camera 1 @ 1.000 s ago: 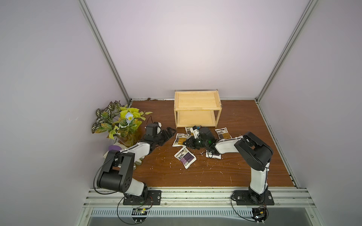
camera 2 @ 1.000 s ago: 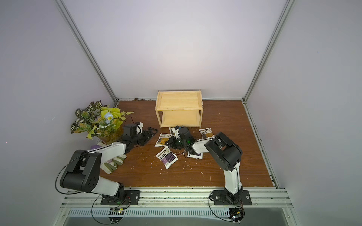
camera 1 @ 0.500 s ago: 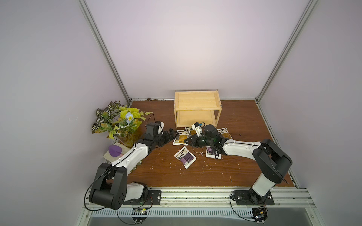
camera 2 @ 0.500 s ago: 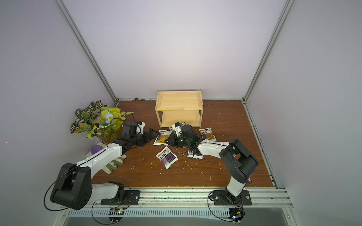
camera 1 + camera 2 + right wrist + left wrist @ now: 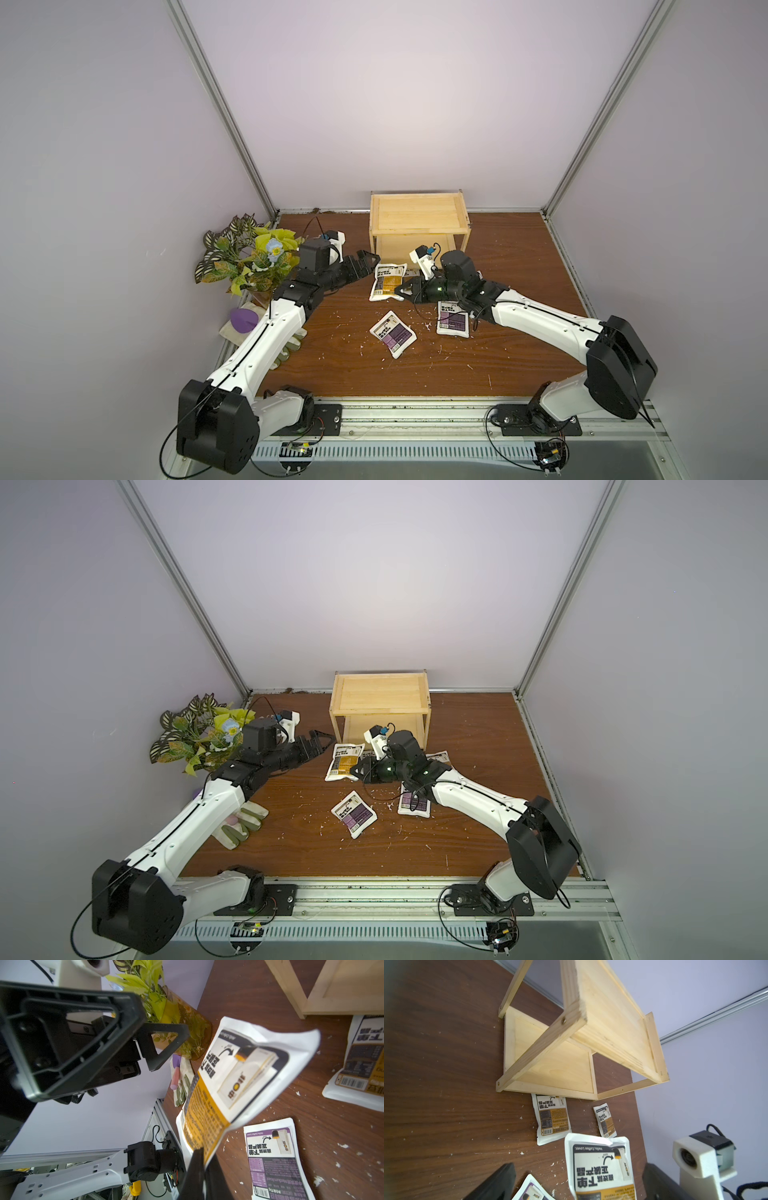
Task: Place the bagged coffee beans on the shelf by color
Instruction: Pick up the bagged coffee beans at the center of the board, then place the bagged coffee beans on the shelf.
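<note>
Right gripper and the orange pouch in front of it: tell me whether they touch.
Touching. The right wrist view shows the right gripper with its fingers pinched on the orange pouch at its edge, with no gap.

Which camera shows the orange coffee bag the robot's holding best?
Right wrist view: the orange coffee bag fills it, label clear, jaws pinching its edge. Left wrist view cuts part of it off; both top views show it tiny.

Right arm [image 5: 478, 802] partly hides one purple pouch [image 5: 411, 806].
</note>
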